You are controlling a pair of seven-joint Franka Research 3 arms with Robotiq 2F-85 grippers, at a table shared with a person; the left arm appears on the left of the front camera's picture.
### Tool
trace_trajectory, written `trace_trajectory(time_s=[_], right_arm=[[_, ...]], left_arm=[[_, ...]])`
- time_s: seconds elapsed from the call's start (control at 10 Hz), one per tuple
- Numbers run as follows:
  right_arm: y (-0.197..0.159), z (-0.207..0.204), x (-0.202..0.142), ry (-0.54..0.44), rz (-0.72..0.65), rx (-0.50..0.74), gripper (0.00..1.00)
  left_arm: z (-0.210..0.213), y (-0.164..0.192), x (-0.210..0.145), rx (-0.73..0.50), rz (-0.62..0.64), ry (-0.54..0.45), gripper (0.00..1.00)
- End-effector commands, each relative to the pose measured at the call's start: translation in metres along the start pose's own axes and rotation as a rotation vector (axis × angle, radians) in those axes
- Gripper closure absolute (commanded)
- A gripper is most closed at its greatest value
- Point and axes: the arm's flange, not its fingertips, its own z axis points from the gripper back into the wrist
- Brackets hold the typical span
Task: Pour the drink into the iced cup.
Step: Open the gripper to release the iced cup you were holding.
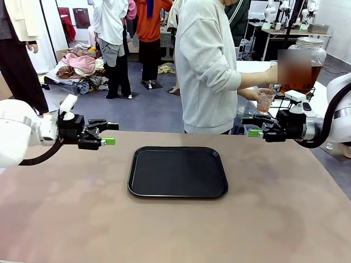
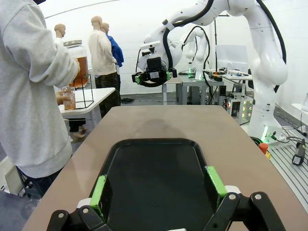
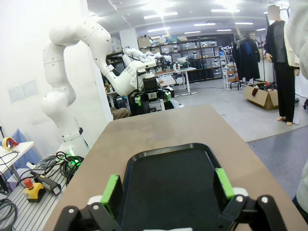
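brown table, matte top, faint pale smudges. black tray flat near middle of table, rounded corners, raised rim, nothing in it. white side table off to far side, wire stand with big glass dispenser on it.

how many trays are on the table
1. A black tray lies at the middle of the brown table, between the two open grippers and touching neither. Nothing sits on it.
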Motion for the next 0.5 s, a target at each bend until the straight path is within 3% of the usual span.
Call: trace_trajectory(time_s=[0.0,0.4], right_arm=[[-0.0008,-0.0003,0.0037,0.007,-0.01,-0.005,0.0],[-0.0008,-0.0003,0.0037,0.007,-0.01,-0.005,0.0]], left_arm=[[-0.0005,0.0004,0.0018,-0.004,-0.001,-0.007,0.0],[-0.0005,0.0004,0.0018,-0.004,-0.001,-0.007,0.0]])
